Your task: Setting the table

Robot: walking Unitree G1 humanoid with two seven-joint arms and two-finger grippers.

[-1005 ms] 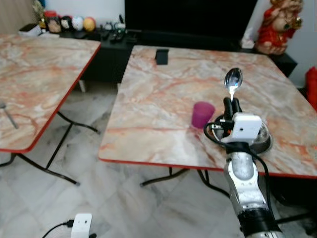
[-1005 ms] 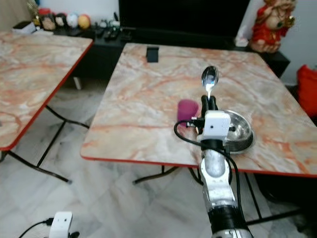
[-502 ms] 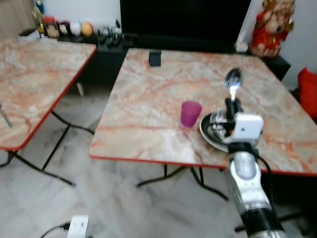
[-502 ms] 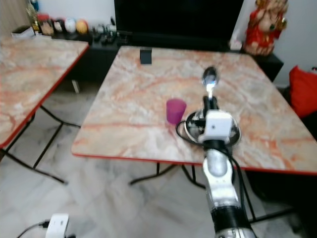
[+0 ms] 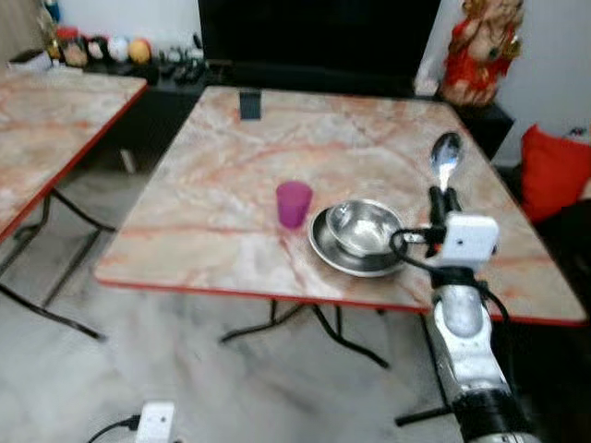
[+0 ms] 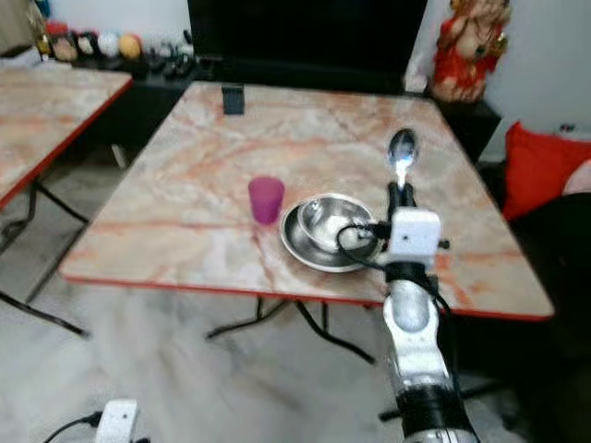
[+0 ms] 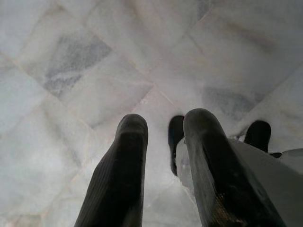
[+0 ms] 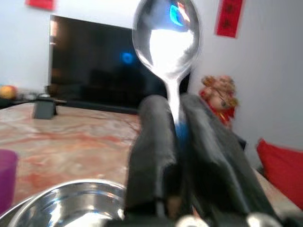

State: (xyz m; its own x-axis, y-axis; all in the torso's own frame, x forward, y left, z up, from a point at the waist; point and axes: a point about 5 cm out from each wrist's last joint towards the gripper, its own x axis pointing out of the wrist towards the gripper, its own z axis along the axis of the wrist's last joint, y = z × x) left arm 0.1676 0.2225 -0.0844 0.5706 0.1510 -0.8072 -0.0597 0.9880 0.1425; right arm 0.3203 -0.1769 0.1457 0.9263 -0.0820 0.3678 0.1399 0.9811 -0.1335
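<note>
Marbled orange-and-cream folding surface (image 5: 231, 185) with red edging, on pale marble floor; a dark television cabinet and a red seated figurine (image 5: 473, 51) stand behind it.

Item: right end effector (image 5: 440, 197), raised at the surface's near right part, fingers pinched narrow on the handle of a polished steel spoon (image 5: 445, 159). The spoon stands upright above the fingers, long axis near vertical, bowl topmost and handle running down between the pads; the wrist view shows the bowl's bright reflective face towards the camera.

Item: stack of a shallow steel plate (image 5: 325, 249) carrying a smaller round steel bowl (image 5: 364, 226), just beside the end effector on its left. Translucent magenta plastic cup (image 5: 294, 203), beyond the plate on the same side, close to its rim. Small black upright object (image 5: 249, 103), well beyond, near the far edge.

Item: left end effector (image 7: 163, 175), hanging idle over the floor, fingers narrowly parted, holding nothing.

Risks, as judged: the grip is low on a thin, smooth handle, so the spoon may pivot or slip when tilted for laying down. A leftward sweep could strike the bowl's rim and shift the stack. Placement near the right edge risks the spoon sliding off.
</note>
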